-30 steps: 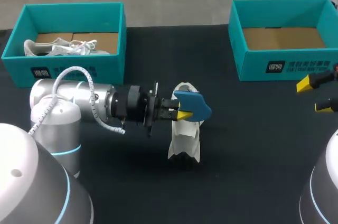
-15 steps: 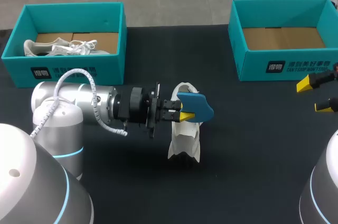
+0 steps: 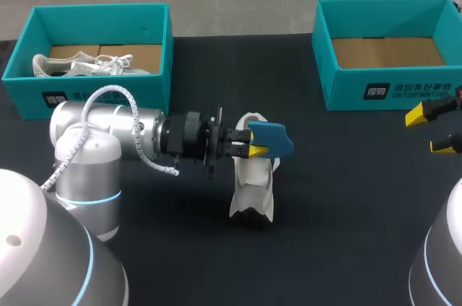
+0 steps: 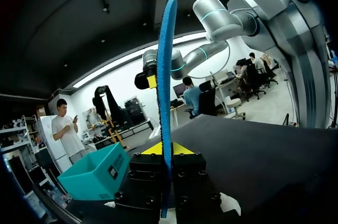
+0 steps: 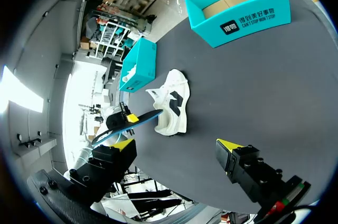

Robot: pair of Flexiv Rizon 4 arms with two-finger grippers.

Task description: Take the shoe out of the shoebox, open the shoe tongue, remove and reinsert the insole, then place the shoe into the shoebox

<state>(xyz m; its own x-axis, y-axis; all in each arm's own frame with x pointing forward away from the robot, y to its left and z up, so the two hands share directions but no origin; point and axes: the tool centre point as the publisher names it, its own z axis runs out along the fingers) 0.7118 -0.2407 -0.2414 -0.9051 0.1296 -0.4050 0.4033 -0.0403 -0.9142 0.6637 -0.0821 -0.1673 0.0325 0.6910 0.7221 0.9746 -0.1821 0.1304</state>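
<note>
Closest to us on the black bench [image 3: 346, 198] sits a white lace-up trainer [image 3: 253, 183], at about the middle of the surface. Its long axis runs from near to far. We cannot tell which end is the toe. From our right wrist view, dark markings show on the side of the trainer that faces our right arm.

Over its far half, our left arm [image 3: 108, 140] comes in level from the left. The left jaws are closed on a flat blue foam insole [image 3: 271, 138], pinched between the yellow fingertips [image 3: 254, 151]. The insole stands on edge with its long axis running straight out ahead of the jaws, toward the right and crosswise to the trainer. It hangs over the trainer's far half; we cannot tell whether the two touch.

At the right edge, well apart from the trainer, our right jaws stand wide, with nothing between the yellow tips [image 3: 416, 115].

Farthest off are two teal cardboard shoeboxes, each with white print on its near wall. The left shoebox [image 3: 108, 93] holds a second white laced shoe [image 3: 86, 66]. The right shoebox [image 3: 346, 93] shows a brown cardboard floor [image 3: 386, 52].
</note>
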